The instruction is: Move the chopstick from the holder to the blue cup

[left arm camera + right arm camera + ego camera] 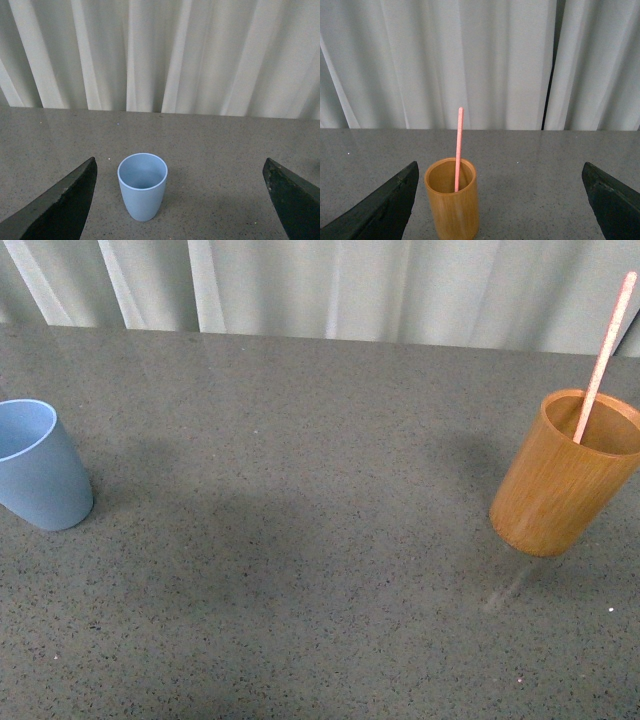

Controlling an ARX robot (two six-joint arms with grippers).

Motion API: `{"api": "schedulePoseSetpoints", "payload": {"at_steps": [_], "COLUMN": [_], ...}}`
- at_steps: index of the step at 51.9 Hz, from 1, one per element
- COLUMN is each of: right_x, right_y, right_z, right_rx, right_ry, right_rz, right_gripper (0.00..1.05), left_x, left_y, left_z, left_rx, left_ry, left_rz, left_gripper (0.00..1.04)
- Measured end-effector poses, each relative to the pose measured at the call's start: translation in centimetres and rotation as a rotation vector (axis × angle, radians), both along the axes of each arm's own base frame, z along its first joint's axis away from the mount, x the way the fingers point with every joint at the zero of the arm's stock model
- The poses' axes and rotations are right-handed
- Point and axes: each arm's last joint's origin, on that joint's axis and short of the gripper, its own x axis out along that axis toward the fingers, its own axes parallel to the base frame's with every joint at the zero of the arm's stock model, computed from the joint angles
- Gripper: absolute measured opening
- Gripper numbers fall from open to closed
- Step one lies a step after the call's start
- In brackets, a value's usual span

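Two cups share the broad speckled grey table (pixel 300 570), with a pale curtain (pixel 350 285) hanging behind its far edge. On the robot's right stands the holder (pixel 560 490), a thick-walled wood-grain cylinder. Well apart from it, far over on the left, is the blue cup (pixel 40 475), upright and empty as far as the left wrist view shows. Neither arm appears in the front view. From the wrist cameras, the left gripper (pixel 180 167) faces the blue cup with jaws spread wide and nothing between them. The right gripper (pixel 500 167) faces the holder the same way, wide open and empty. The chopstick (pixel 605 350) stands in the holder, leaning on its rim, with most of its length above it. I judge it light, stiff and rather slick, so it may pivot in a loose pinch. I would take it squarely on the exposed shaft, a little above the rim.
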Motion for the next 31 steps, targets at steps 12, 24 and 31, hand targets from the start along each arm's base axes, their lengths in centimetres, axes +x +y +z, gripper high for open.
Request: {"api": "schedulePoseSetpoints", "payload": {"at_steps": [12,24,31], "right_x": [0.0,0.0,0.0], "right_y": [0.0,0.0,0.0], "right_z": [-0.01,-0.01,-0.01], "right_rx": [0.0,0.0,0.0], "right_ry": [0.0,0.0,0.0], "right_rz": [0.0,0.0,0.0], "right_gripper": [0.95,0.95,0.95], "left_x": [0.0,0.0,0.0], "left_y": [0.0,0.0,0.0], "left_z": [0.0,0.0,0.0], "left_rx": [0.0,0.0,0.0], "left_ry": [0.0,0.0,0.0], "left_rz": [0.0,0.0,0.0], "left_gripper": [0.98,0.98,0.98]}}
